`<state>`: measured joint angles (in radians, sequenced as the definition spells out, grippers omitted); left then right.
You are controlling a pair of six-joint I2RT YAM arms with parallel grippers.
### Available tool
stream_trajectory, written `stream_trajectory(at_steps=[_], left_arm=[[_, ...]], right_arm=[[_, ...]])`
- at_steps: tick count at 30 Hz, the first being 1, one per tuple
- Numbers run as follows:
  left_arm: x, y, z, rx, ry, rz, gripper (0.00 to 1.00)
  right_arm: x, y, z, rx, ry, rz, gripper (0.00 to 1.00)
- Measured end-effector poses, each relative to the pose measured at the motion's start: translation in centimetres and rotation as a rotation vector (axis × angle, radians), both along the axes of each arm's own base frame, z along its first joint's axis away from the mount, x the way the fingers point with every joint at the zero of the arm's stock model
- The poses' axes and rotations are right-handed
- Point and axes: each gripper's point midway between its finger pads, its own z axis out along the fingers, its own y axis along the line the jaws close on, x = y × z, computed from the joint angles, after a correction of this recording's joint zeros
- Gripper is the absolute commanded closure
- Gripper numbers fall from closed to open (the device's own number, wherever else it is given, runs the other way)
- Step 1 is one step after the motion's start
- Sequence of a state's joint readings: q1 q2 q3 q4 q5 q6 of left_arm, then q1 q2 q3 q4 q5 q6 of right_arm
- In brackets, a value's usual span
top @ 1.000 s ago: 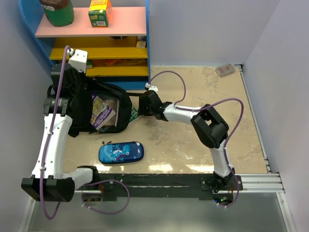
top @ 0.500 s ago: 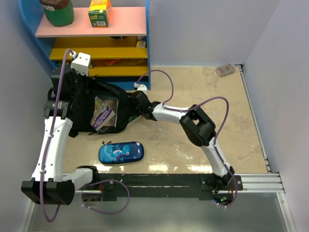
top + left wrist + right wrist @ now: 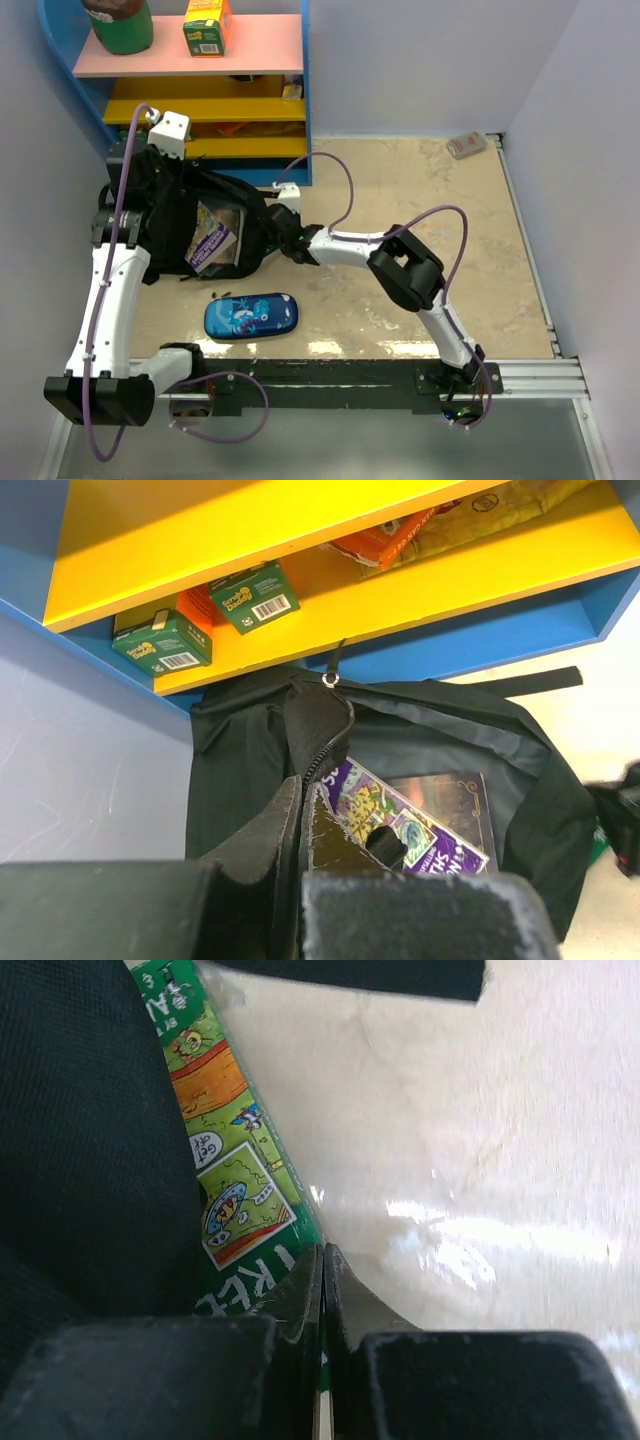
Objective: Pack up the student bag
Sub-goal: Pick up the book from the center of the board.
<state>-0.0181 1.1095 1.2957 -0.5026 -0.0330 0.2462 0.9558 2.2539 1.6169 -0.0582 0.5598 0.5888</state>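
Observation:
The student bag (image 3: 165,215) lies black and open at the left in front of the shelf, with a purple book (image 3: 212,238) and a brown one (image 3: 445,790) inside. My left gripper (image 3: 303,790) is shut on the bag's (image 3: 450,730) zip edge and holds the opening up. At the bag's right side a green book (image 3: 235,1175) sticks out from under the black fabric. My right gripper (image 3: 322,1255) is shut and empty at that book's edge, low over the table; from above, this gripper (image 3: 277,238) sits against the bag's right flank.
A blue pencil case (image 3: 250,315) lies in front of the bag. The blue and yellow shelf unit (image 3: 255,105) stands right behind it, with green boxes (image 3: 160,645) on its lowest shelf. A small packet (image 3: 466,145) lies at the far right corner.
My right arm has reached left to the bag's side and its jaws have closed beside the green book. The left gripper has kept its hold on the bag's edge, shifting slightly.

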Motion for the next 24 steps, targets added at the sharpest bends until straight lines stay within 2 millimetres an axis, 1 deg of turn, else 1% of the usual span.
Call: stream_trajectory(at_steps=[4, 8, 10, 13, 14, 15, 16, 17, 19, 20, 22, 24], left_arm=[[0.0, 0.0, 0.0, -0.001, -0.001, -0.001, 1.00], [-0.1, -0.1, 0.1, -0.002, -0.003, -0.005, 1.00], [-0.1, -0.1, 0.2, -0.003, -0.006, -0.007, 1.00], [-0.2, -0.2, 0.3, -0.004, -0.009, -0.011, 1.00], [-0.2, -0.2, 0.3, -0.004, -0.009, -0.012, 1.00], [-0.2, -0.2, 0.3, -0.004, -0.010, -0.012, 1.00], [-0.3, -0.2, 0.4, -0.004, -0.011, -0.012, 1.00], [-0.3, -0.2, 0.4, -0.004, -0.011, -0.012, 1.00], [-0.3, -0.2, 0.4, -0.004, -0.012, -0.010, 1.00], [-0.3, -0.2, 0.4, -0.005, -0.012, -0.009, 1.00], [-0.3, -0.1, 0.4, -0.006, -0.013, -0.003, 1.00], [-0.3, -0.1, 0.4, -0.019, -0.014, 0.007, 1.00]], right_arm=[[-2.3, -1.2, -0.2, 0.049, 0.003, -0.015, 1.00], [-4.7, -3.1, -0.4, 0.092, 0.025, -0.038, 1.00], [-5.4, -3.9, -0.3, 0.106, 0.032, -0.054, 1.00], [-5.8, -5.2, -0.1, 0.116, 0.044, -0.089, 1.00], [-6.1, -5.9, -0.3, 0.094, 0.054, -0.093, 1.00], [-6.7, -7.3, -1.0, 0.044, 0.079, -0.097, 1.00], [-7.4, -8.8, -2.0, -0.008, 0.100, -0.105, 0.95], [-7.8, -9.8, -1.7, -0.052, 0.096, -0.096, 0.87], [-8.3, -10.5, -1.4, -0.094, 0.100, -0.069, 0.84], [-8.7, -10.7, -1.0, -0.122, 0.103, -0.029, 0.82], [-9.2, -10.2, 0.1, -0.159, 0.085, 0.053, 0.79], [-9.7, -9.2, 1.2, -0.199, 0.057, 0.142, 0.70]])
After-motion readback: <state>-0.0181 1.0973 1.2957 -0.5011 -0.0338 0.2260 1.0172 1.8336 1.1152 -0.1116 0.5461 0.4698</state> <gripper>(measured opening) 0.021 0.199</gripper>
